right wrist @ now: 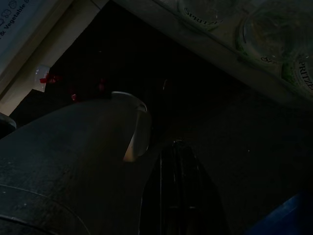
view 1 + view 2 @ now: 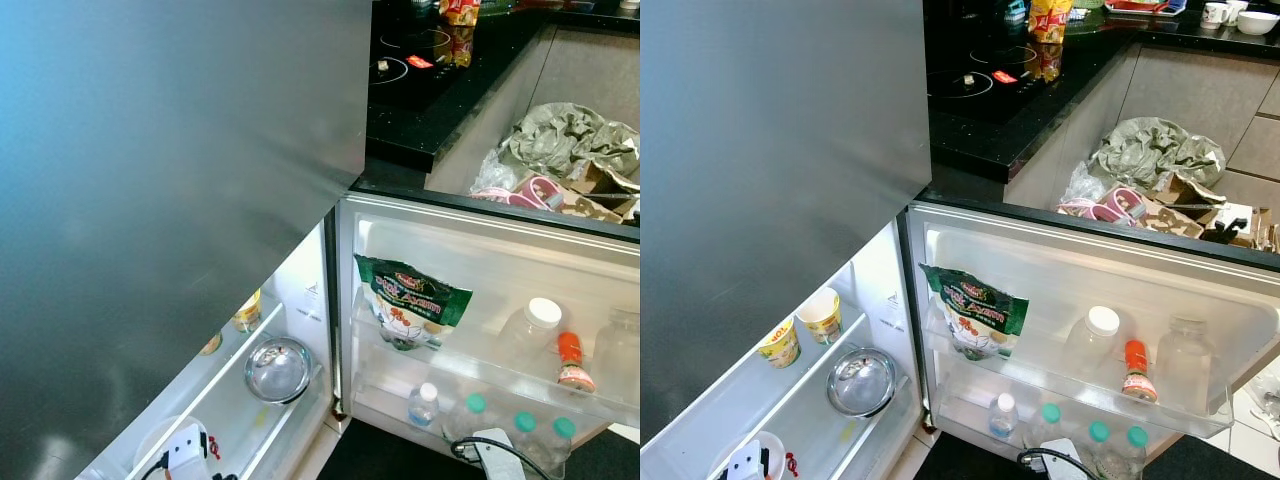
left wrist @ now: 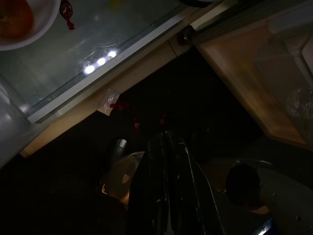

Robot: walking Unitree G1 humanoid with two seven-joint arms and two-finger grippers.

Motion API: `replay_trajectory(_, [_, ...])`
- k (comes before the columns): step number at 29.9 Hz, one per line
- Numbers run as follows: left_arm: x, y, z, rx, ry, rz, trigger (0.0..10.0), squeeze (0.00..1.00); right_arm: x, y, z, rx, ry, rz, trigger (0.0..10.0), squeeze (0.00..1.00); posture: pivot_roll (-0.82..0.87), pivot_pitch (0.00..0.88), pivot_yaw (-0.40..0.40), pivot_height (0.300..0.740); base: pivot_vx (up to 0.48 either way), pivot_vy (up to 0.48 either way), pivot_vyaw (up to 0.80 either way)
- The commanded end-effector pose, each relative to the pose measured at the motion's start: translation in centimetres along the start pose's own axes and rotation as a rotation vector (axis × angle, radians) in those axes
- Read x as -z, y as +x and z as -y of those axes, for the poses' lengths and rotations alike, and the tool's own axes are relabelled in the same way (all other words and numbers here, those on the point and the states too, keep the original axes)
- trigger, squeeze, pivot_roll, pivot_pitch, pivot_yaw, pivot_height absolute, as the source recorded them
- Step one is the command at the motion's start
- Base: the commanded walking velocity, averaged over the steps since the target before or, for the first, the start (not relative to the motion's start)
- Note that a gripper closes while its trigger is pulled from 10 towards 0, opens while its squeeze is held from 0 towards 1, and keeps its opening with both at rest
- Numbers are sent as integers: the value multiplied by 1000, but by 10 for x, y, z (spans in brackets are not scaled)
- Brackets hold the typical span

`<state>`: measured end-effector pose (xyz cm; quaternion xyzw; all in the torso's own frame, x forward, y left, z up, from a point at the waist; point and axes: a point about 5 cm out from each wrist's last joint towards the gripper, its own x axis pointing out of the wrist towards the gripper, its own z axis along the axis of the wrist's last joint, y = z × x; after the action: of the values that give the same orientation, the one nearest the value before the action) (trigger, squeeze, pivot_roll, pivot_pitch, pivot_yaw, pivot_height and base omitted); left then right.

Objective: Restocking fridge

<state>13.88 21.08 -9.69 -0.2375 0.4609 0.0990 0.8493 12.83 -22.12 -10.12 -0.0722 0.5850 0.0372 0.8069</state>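
Both grippers hang low, left gripper point(image 3: 168, 147) and right gripper point(image 1: 178, 152) apart, holding nothing — fridge door point(image 2: 1090, 330) open. Green pouch point(image 2: 975, 312) slumps in the door shelf — soft, light, probably crinkly; I'd pinch its top.

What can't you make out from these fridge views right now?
- Green pouch: small label print unreadable, head views.
- Green-capped bottles: bodies cut by the bottom edge and the door shelf.
- White bowl: cropped by the left wrist view's corner.
- Left gripper, right gripper: too dark to judge fingers.
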Motion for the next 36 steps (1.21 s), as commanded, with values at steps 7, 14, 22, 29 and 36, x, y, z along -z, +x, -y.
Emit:
replay_trajectory(7, [8,-1,-3,-24,-12,-32,10000,0,-12,0,-1,-11,15,29,10000,0,-28,0,20,740,0,0,0])
replay_trajectory(14, [10,-1,-2,-27,-1,-42,10000,0,-19,0,-2,-19,11,38,10000,0,-31,0,24,740,0,0,0])
replay_trajectory(22, [11,-2,-4,-33,1,-48,10000,0,-20,1,-4,-29,12,40,10000,0,-32,0,26,740,-159,0,0])
replay_trajectory(29, [14,-3,-5,-39,4,-58,10000,0,-23,1,-6,-37,7,41,10000,0,-31,0,26,740,-296,0,0])
replay_trajectory(36, [15,-3,-7,-44,5,-60,10000,0,-24,1,-5,-36,6,44,10000,0,-32,0,24,740,-321,0,0])
